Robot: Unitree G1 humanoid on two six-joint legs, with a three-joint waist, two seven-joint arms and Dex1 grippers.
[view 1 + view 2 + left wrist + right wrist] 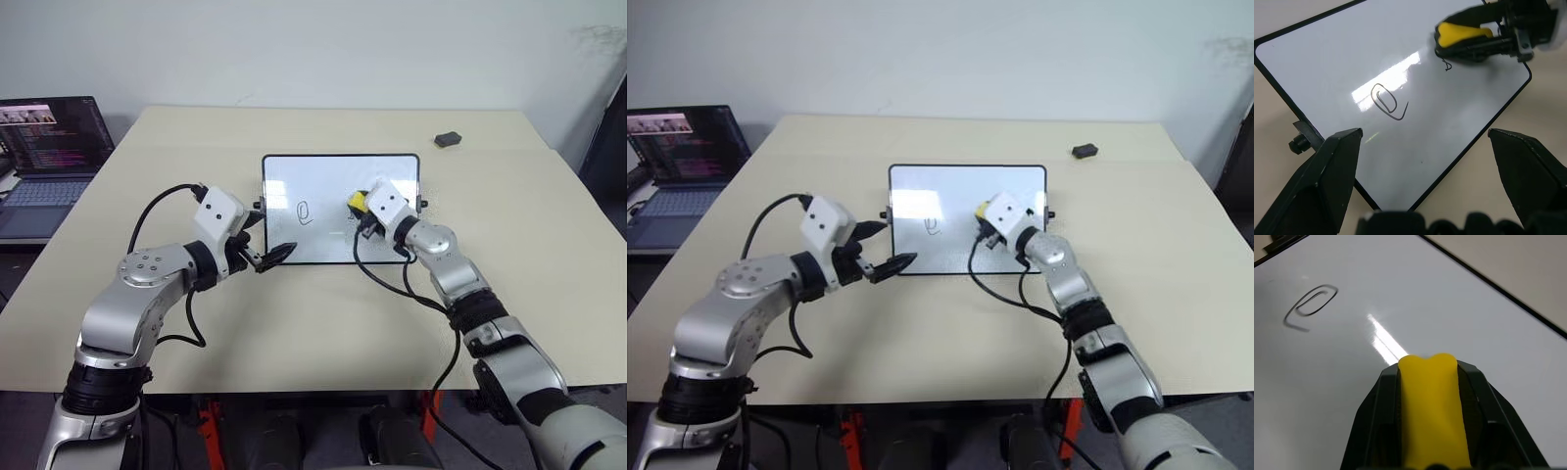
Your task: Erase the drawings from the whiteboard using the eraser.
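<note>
The whiteboard lies flat at the middle of the table. One loop-shaped drawing sits left of the board's centre, also seen as a drawing. A small dark remnant of a mark lies right beside the eraser. My right gripper is shut on the yellow eraser, holding it on the board's right half. The eraser sits squeezed between the two black fingers, right of the loop. My left gripper stands open over the board's front left corner, nothing between its fingers.
A small dark grey lump lies at the table's far right. An open laptop stands on a separate surface off the table's left side. A black knob sticks out of the board's left edge.
</note>
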